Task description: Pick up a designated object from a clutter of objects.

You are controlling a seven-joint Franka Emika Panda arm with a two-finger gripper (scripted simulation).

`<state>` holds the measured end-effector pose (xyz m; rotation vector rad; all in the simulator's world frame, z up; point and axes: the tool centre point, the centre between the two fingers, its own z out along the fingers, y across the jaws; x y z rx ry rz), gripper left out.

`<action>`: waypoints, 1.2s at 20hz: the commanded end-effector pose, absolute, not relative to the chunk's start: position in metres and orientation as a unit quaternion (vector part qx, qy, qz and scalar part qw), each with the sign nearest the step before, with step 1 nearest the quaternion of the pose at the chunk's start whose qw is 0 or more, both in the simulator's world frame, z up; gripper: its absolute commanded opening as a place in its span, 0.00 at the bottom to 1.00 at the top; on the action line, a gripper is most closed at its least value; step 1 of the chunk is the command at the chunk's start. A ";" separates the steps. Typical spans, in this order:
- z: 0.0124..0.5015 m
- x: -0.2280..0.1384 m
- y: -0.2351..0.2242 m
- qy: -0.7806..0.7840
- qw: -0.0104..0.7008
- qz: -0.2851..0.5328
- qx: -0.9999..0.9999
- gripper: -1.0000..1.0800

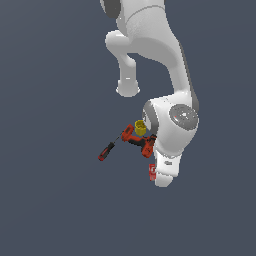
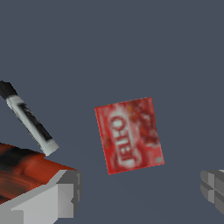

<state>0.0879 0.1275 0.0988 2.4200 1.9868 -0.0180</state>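
Grey fingertips are framing the wrist view, spread wide and gripping nothing, with the red box lying flat between them, beside the marker and drill. Outside, the gripper is hanging over the box, near the yellow cup and screwdriver. Approach seems underway; next, descending squarely and closing.

The flat red box lies face up on the grey worktop, its white lettering showing, edges slightly askew, apart from its neighbours. Nearby sit the black-and-white marker and the red-and-black drill. Beyond the drill stand the yellow cup and the red-handled screwdriver.
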 end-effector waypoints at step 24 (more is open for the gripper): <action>0.035 0.092 0.142 0.705 0.000 0.000 0.709 0.96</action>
